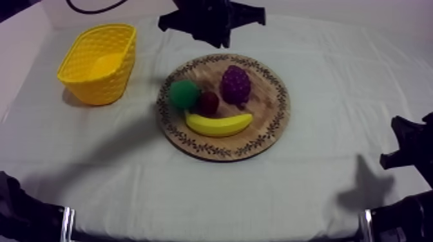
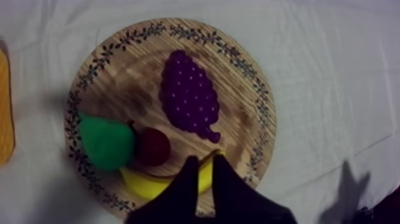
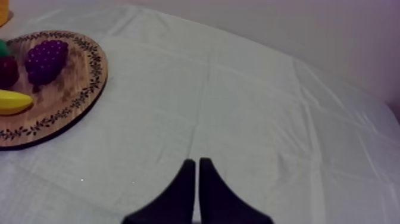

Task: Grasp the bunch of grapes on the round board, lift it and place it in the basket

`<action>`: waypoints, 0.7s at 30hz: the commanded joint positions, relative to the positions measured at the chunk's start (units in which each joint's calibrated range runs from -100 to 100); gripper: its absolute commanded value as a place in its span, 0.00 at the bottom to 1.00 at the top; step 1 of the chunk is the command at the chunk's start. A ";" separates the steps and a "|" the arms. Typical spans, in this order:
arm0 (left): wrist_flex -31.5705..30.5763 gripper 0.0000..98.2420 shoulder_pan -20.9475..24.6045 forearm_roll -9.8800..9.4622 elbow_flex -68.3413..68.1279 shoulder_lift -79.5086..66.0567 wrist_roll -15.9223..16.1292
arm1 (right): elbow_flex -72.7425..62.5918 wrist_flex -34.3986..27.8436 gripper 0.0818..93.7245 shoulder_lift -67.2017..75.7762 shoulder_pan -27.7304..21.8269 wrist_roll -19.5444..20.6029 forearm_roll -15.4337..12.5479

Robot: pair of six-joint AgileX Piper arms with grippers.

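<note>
The purple bunch of grapes (image 1: pixel 236 83) (image 2: pixel 189 98) (image 3: pixel 44 59) lies on the round wooden board (image 1: pixel 270 129) (image 2: pixel 244 119) (image 3: pixel 71 95), on its far half. The yellow basket (image 1: pixel 96 61) (image 2: pixel 5 107) stands on the cloth to the board's left, with nothing in it. My left gripper (image 1: pixel 219 40) (image 2: pixel 205 164) hangs above the board; in the left wrist view its tips are a little apart over the banana, holding nothing and short of the grapes. My right gripper (image 3: pixel 197 164) is shut on nothing over bare cloth, well to the right of the board.
A green pear (image 1: pixel 183 94) (image 2: pixel 107 143), a small red fruit (image 1: pixel 207 102) (image 2: pixel 153 146) and a banana (image 1: pixel 218 123) (image 2: pixel 143 182) share the board beside the grapes. My right arm (image 1: pixel 415 138) is held well above the table's right edge.
</note>
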State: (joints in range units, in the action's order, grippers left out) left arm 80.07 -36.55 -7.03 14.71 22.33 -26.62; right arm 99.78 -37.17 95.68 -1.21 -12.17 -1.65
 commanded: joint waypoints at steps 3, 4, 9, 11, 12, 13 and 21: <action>-0.61 0.56 -0.38 0.29 -1.86 -0.59 0.94 | -0.01 0.00 0.00 0.00 -0.01 -0.02 0.02; -0.69 0.61 -0.41 0.47 -2.40 -0.71 0.81 | -0.01 0.00 0.00 0.00 -0.01 -0.02 0.02; -1.60 0.73 -0.02 1.94 -3.91 -0.99 1.16 | -0.01 0.00 0.00 0.00 -0.01 -0.02 0.02; -1.94 0.75 0.19 2.46 -4.13 -0.90 1.33 | -0.01 0.00 0.00 0.00 -0.01 -0.02 0.02; -2.13 0.76 0.27 2.67 -4.19 -0.83 1.33 | -0.01 0.00 0.00 0.00 -0.01 -0.02 0.02; -2.29 0.77 0.35 2.83 -4.23 -0.75 1.29 | -0.01 0.00 0.00 0.00 -0.01 -0.02 0.02; -4.49 0.79 0.75 3.91 -3.90 1.42 0.51 | -0.01 0.00 0.00 0.00 -0.01 -0.02 0.02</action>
State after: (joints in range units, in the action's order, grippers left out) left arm 75.90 -35.85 -3.28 10.68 23.35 -26.01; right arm 99.78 -37.18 95.68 -1.21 -12.17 -1.65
